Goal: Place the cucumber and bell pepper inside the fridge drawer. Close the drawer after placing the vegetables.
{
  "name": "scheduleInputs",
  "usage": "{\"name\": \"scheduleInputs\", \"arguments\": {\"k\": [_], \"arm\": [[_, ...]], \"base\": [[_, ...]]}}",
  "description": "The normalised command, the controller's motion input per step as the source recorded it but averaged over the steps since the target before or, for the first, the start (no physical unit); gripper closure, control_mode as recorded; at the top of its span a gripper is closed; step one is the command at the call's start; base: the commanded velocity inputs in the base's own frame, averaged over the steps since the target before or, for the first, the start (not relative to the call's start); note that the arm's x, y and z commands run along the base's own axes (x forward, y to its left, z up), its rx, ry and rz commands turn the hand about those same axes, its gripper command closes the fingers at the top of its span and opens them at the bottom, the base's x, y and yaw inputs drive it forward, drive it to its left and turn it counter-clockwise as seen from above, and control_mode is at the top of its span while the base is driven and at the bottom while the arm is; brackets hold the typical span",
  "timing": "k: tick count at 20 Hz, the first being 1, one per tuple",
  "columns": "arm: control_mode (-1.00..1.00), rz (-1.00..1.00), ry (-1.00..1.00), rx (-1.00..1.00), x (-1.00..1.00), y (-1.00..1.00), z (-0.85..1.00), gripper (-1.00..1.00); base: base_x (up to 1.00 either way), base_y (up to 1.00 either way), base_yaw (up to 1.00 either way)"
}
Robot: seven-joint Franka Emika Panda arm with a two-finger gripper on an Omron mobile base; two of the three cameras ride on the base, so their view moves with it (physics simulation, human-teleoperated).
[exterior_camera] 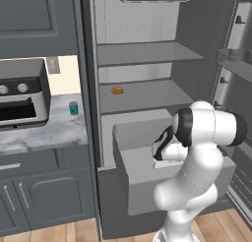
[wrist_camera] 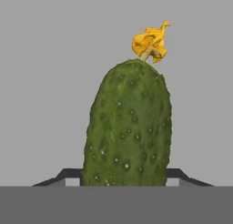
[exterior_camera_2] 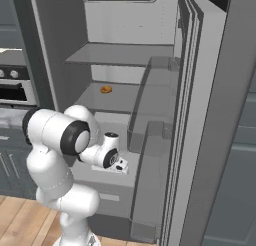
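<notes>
Tool [wrist_camera: 125,175] pinching the cucumber [wrist_camera: 128,127] at frame centre, you are hovering over the fridge drawer [exterior_camera: 129,137], pulled out at mid-frame. Be lowering it well inside the bin before spreading the fingers, so it isn't rolling against the rim.

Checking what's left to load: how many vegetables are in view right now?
1: the cucumber, between the gripper fingertips over plain grey. The bell pepper may be hidden behind the arm.

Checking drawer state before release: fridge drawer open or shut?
Open. The fridge drawer juts out past the shelves, its grey interior exposed; the end effector hangs over it with the cucumber.
</notes>
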Motion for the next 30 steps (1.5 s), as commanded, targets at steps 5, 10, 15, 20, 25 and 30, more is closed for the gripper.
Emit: {"name": "scheduleInputs", "arguments": {"k": [5, 10, 15, 20, 25, 30], "arm": [[-1.0, 0.0, -0.05, 0.0, -0.03, 0.0, 0.33, -1.0], [-1.0, -0.02, 0.0, 0.0, 0.09, 0.08, 0.96, -1.0], [-1.0, -0.07, -0.06, 0.0, 0.0, 0.19, 1.0, -1.0], [-1.0, -0.05, -0.17, 0.0, -0.22, 0.3, 1.0, -1.0], [-1.0, -0.01, -0.18, 0.0, -0.63, 0.11, 0.98, -1.0], [-1.0, 0.0, -0.1, -0.01, -0.45, 0.06, 0.26, -1.0]], "base": [[0.0, 0.0, 0.0], [0.0, 0.0, 0.0], [0.0, 0.0, 0.0], [0.0, 0.0, 0.0], [0.0, 0.0, 0.0], [0.0, 0.0, 0.0]]}}
